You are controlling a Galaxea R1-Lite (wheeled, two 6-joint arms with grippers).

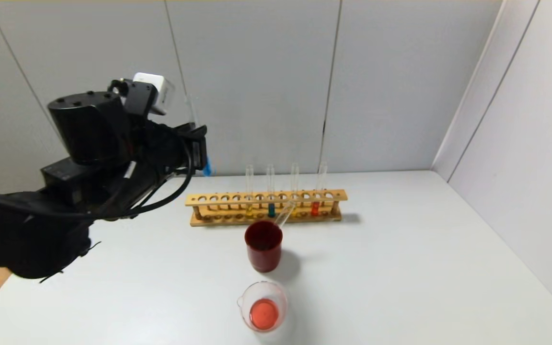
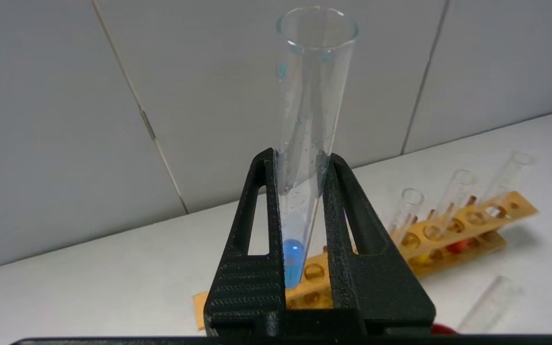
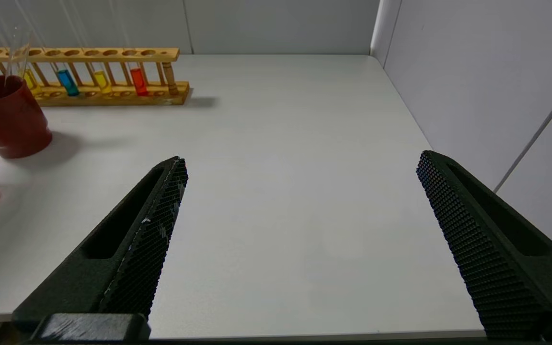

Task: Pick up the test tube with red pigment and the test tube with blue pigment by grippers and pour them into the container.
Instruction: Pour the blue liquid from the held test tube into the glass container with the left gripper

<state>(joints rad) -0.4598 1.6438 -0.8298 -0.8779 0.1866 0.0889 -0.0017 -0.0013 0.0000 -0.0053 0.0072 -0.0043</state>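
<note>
Head cam: my left gripper [image 1: 198, 143] is raised left of the wooden rack [image 1: 265, 207], w/ the test tube with blue pigment [image 1: 207, 166] showing at its tip. The container [image 1: 263, 306] sits nearest me, red liquid inside, dark red cup [image 1: 263, 245] between it and the rack.

Left wrist cam: left fingers [image 2: 261, 225] are clamped on the blue tube, blue liquid at its rounded end, tube mouth pointing up.

Right wrist cam: my right gripper [image 3: 300, 167] hangs over bare table [image 3: 295, 143], fingers spread wide, holding nothing. A test tube with red pigment [image 3: 137, 80] stands in the rack.
</note>
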